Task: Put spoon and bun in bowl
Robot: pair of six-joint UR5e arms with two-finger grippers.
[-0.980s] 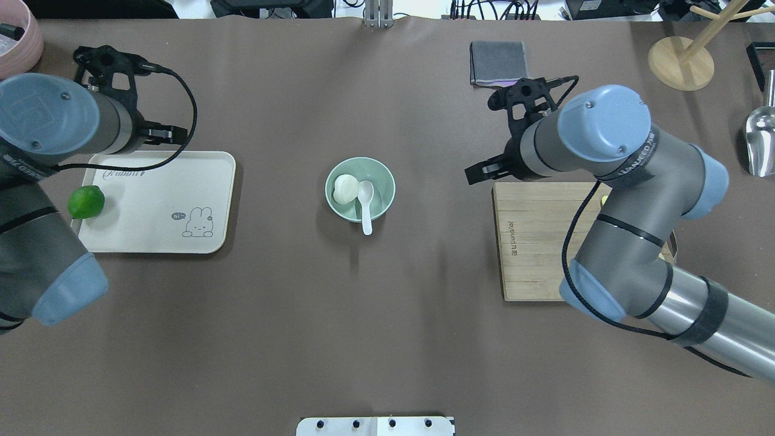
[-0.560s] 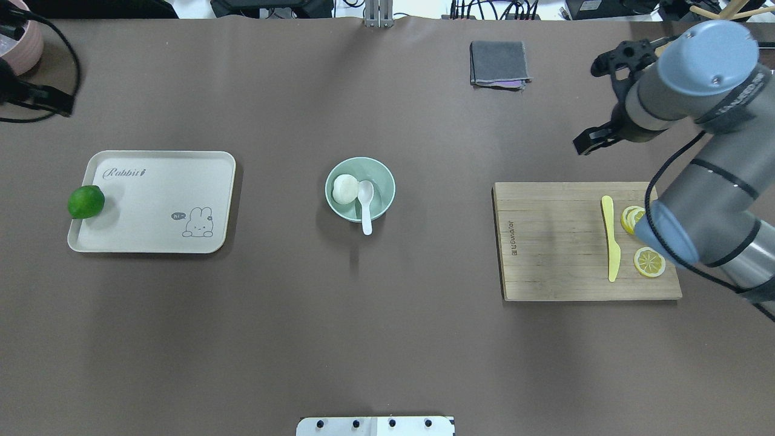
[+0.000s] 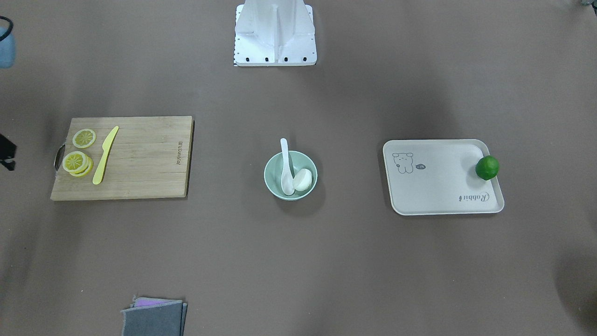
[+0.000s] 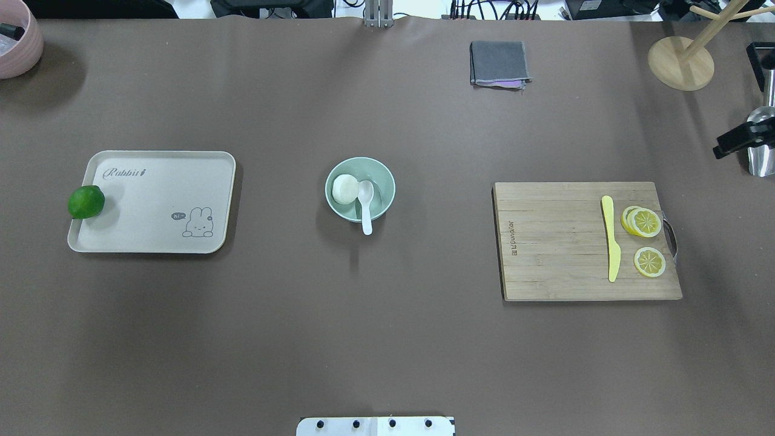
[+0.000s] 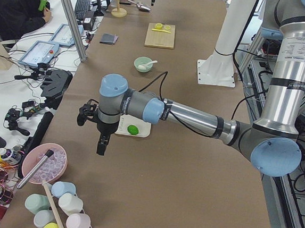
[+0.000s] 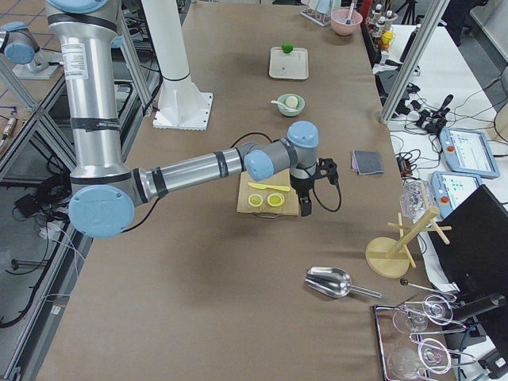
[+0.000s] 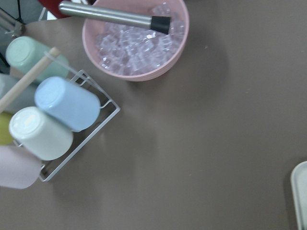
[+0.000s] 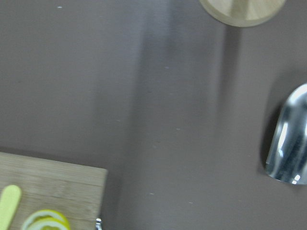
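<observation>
The pale mint-green bowl (image 4: 380, 180) stands at the table's middle and also shows in the front-facing view (image 3: 273, 176). The white bun (image 4: 345, 189) lies inside it on its left. The white spoon (image 4: 366, 200) lies beside the bun with its scoop in the bowl and its handle over the near rim. My right gripper (image 4: 726, 145) is far off at the overhead view's right edge, only partly seen, so I cannot tell whether it is open. My left gripper (image 5: 101, 144) shows only in the exterior left view, beyond the tray's end of the table; I cannot tell its state.
A cream tray (image 4: 157, 230) with a green lime (image 4: 86, 201) is on the left. A wooden cutting board (image 4: 551, 242) holds a yellow knife (image 4: 611, 237) and lemon slices (image 4: 649, 261). A grey cloth (image 4: 497, 63), a metal scoop (image 4: 760, 145) and a pink ice bowl (image 7: 139, 43) stand around the edges.
Both arms have swung outward from the table's middle. The left arm has left the overhead view and the right is at its right edge. Bowl, bun and spoon have not moved.
</observation>
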